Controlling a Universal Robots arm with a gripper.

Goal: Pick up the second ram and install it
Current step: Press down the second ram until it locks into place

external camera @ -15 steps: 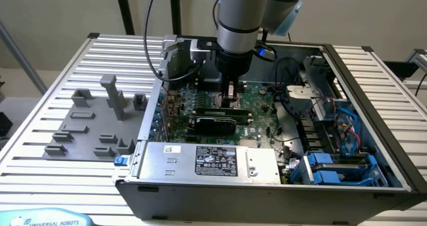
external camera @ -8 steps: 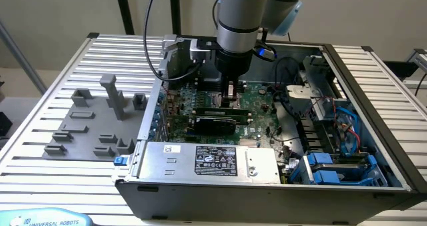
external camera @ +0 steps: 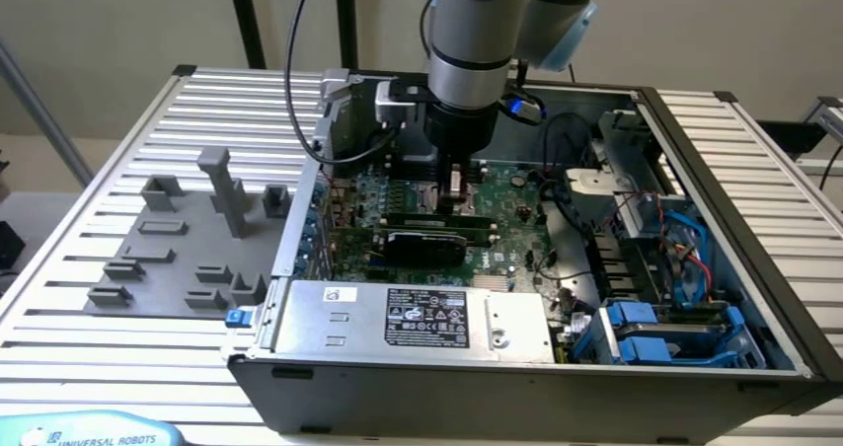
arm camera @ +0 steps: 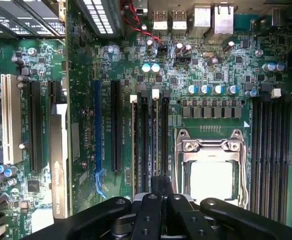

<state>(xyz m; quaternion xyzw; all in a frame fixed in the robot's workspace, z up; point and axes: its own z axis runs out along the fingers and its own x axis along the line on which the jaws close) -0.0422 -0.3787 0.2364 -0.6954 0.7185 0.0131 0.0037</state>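
The second ram is sitting edge-on in the memory slots beside the CPU socket, under the clenched gripper. The arm is pressing it home, I judge; seating calls for straight downward force on the motherboard.

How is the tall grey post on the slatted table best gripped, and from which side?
Probably near its top end, coming straight down: the tall grey post stands upright, higher than the lower blocks around it, and its flat sides suit a pinch.
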